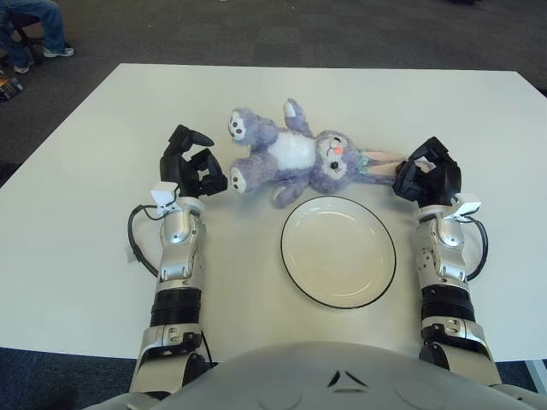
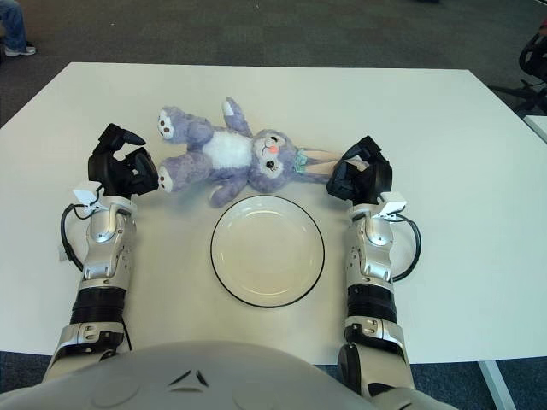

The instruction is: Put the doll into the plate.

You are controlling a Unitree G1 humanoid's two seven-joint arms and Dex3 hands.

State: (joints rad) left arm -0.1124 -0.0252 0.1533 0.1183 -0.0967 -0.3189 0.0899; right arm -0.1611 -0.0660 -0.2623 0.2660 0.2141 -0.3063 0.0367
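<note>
1. The left eye view takes in a seated person's legs [image 1: 32, 26] at the far left, on the dark floor beyond the table; the right eye view catches only a lower leg and shoe there, and instead shows part of a black chair at its far right edge.
2. The doll [image 1: 295, 155], a purple plush rabbit with a white belly, lies on its back on the white table [image 1: 77, 222], just beyond the plate's far rim, feet to the left and long ears to the right.
3. The plate [image 2: 267, 250], white with a dark rim, holds nothing and sits between the two forearms.
4. The left hand [image 1: 192, 166] is just left of the doll's feet, its black fingers loosely curled around nothing, close to one foot.
5. The right hand [image 2: 361, 178] is at the ear tips, fingers bent; whether they touch or pinch the ears cannot be told.
6. Both forearms stretch forward over the table.
</note>
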